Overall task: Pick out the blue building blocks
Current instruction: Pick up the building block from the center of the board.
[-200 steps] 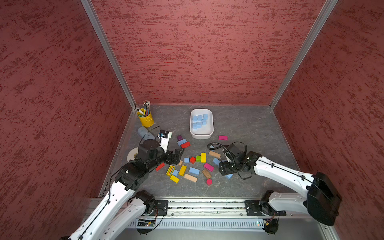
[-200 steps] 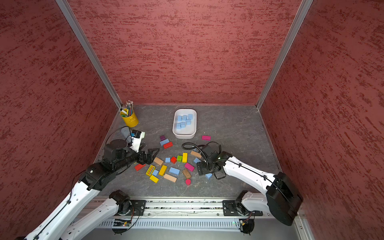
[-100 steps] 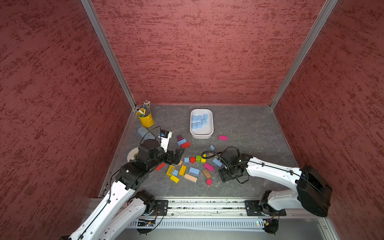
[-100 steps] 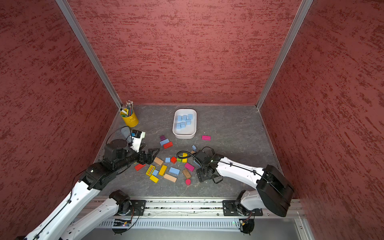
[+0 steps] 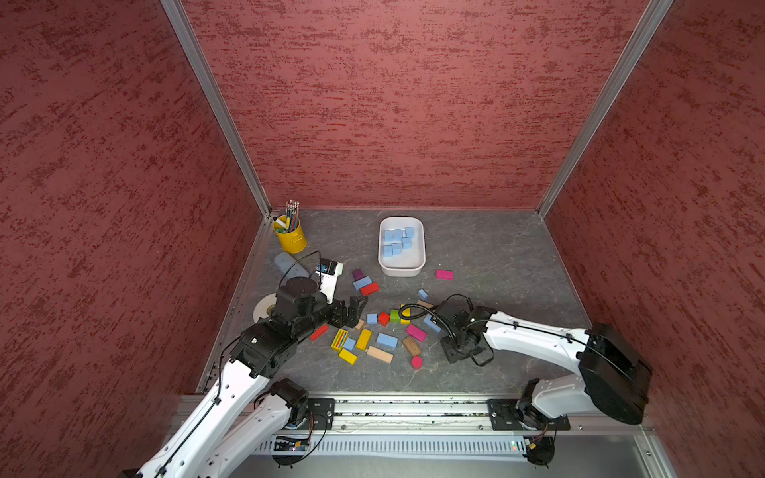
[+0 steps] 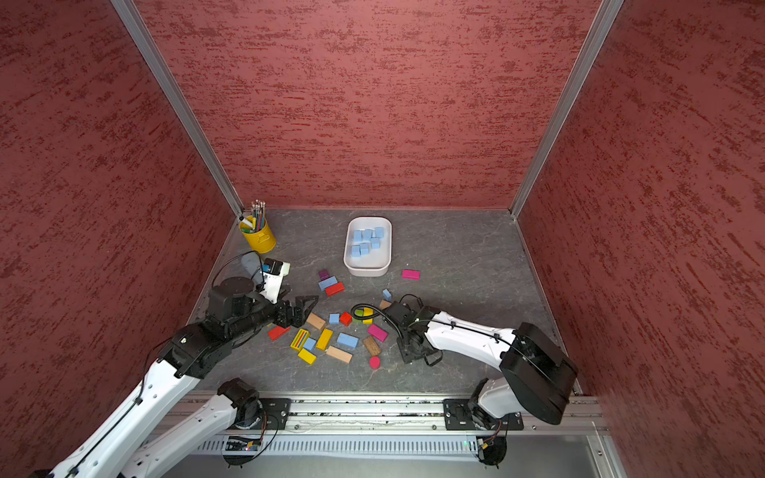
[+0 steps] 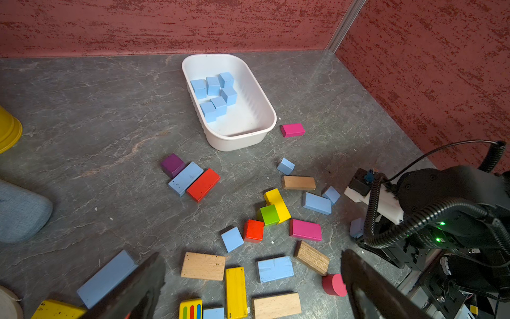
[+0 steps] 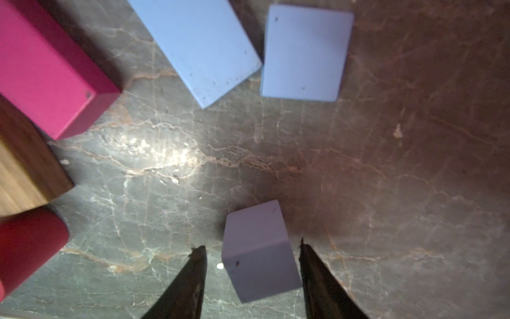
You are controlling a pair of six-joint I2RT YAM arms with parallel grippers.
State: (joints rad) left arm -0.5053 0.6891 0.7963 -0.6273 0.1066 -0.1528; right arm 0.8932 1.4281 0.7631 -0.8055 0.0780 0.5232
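The right gripper (image 8: 251, 245) straddles a blue cube (image 8: 255, 229), with a sliver of table showing beside one finger, so nothing is clamped yet. I'd square up on it, then squeeze gently before lifting. A longer blue block (image 8: 204, 47) lies just ahead. The left gripper (image 5: 358, 308) gapes wide, empty. The grey stone-look table (image 8: 386, 165) looks smooth. Red walls (image 5: 393, 103) stand around it, and the white tray (image 5: 401, 271) sits well beyond.

Tabletop (image 7: 82, 110): grey, stone-veined, matt. Walls (image 5: 393, 103): rough red texture. Tray (image 7: 234, 143): smooth white plastic, slightly glossy. Blue blocks (image 8: 209, 41): smooth matt paint. Brown block (image 7: 311, 258): bare wood, visible grain.
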